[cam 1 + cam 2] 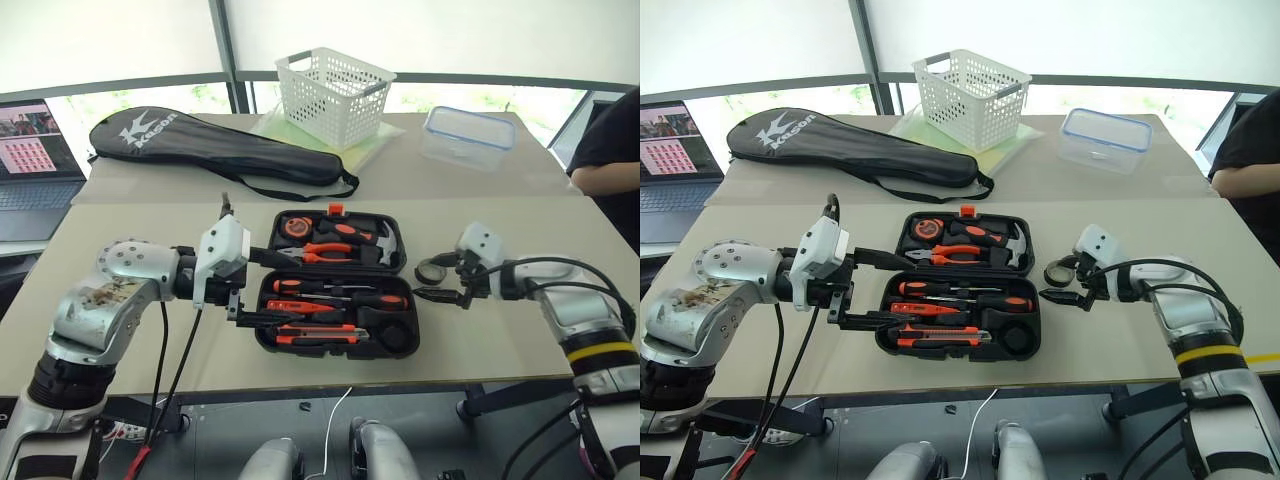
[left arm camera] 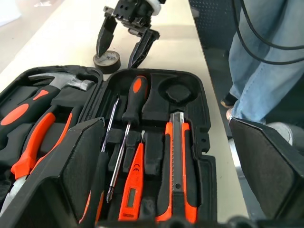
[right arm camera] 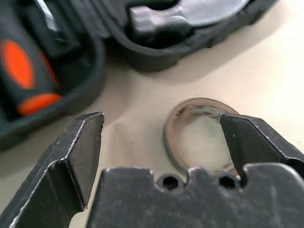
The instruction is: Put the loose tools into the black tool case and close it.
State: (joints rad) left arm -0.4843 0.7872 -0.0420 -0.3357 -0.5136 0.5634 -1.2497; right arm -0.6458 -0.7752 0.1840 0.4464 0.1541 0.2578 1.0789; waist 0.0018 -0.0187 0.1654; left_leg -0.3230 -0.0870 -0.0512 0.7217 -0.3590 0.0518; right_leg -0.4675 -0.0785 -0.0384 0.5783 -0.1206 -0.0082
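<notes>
Right of the black tool case [image 1: 337,285], the right gripper [image 1: 441,281] straddles the tape roll [image 2: 106,61], jaws apart; off-centre closing could flick it away

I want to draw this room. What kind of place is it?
Probably an office or lab by big windows: a laptop sits on a desk, and tables hold a tool case, a basket and a racket bag.
</notes>
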